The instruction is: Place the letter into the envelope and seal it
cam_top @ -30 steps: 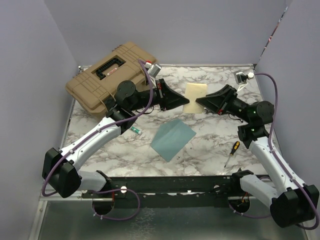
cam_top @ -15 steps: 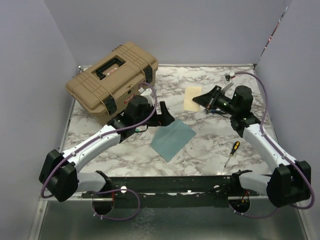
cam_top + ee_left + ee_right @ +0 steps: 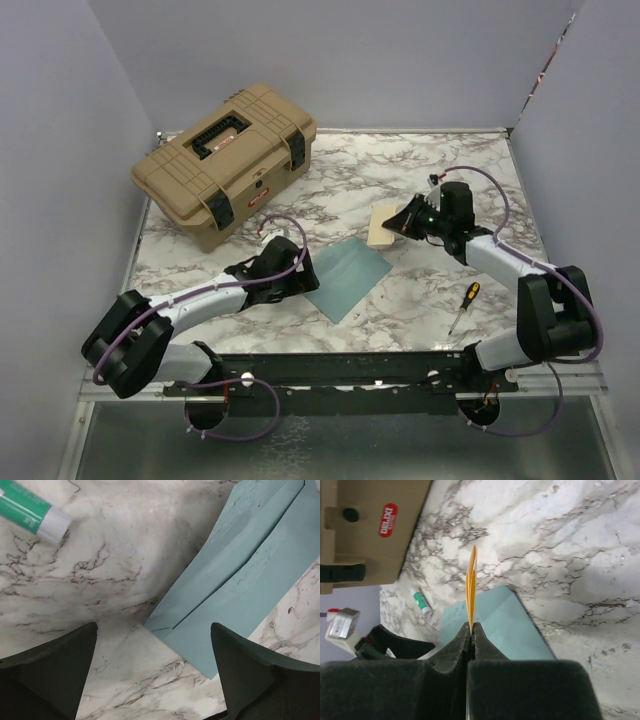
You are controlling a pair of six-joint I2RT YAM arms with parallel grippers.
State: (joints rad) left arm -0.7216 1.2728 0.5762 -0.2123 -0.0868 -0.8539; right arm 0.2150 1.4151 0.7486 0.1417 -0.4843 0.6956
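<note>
The right fingers (image 3: 405, 218) are pressed together on the edge of the cream letter (image 3: 383, 224). In the right wrist view the fingers (image 3: 455, 650) meet with no gap, and the letter (image 3: 471, 587) stands out from their tips edge-on as a thin folded sliver. From above, the letter sits just beyond the far right corner of the teal envelope (image 3: 345, 279); whether its lower edge touches the marble tabletop (image 3: 400, 165) cannot be told. The envelope lies flat near the middle of the tabletop. The left fingers (image 3: 295, 280) are spread wide and low at its left corner. In the left wrist view the two dark fingers (image 3: 50, 675) frame that corner of the envelope (image 3: 250, 575) with nothing between them but paper and marble, and they are not touching it. A green and white glue stick (image 3: 30, 512) lies on the marble close by. A tan toolbox (image 3: 225, 150) sits at the far left, and a screwdriver (image 3: 462, 305) lies near the right arm.
</note>
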